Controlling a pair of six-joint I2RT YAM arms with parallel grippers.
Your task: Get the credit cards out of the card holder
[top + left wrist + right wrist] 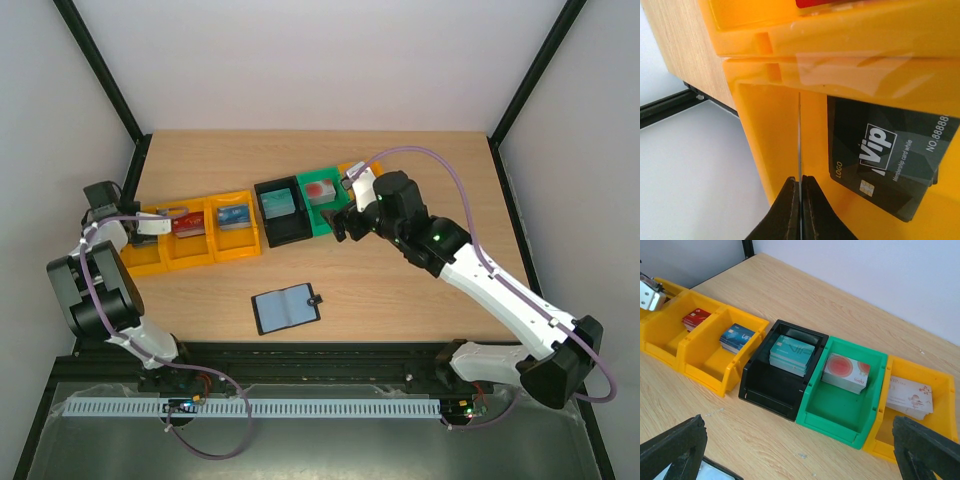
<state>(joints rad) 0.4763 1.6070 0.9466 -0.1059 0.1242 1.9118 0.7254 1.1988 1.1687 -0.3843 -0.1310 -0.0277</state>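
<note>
The black card holder (286, 308) lies open on the table in front of the bins, its blue-grey pockets facing up; only its corner (715, 473) shows in the right wrist view. My left gripper (152, 223) is over the leftmost yellow bin (765, 150), shut (800, 181) on a thin card (799, 135) seen edge-on. Black VIP cards (885, 160) lie in that bin. My right gripper (346, 226) is wide open (797, 421) and empty, above the table in front of the green bin (840, 412).
A row of bins stands across the table: yellow bins with red cards (696, 319) and blue cards (737, 337), a black bin (765, 387) with teal pieces, the green bin with white red-dot pieces (846, 372), and a far-right yellow bin (920, 440).
</note>
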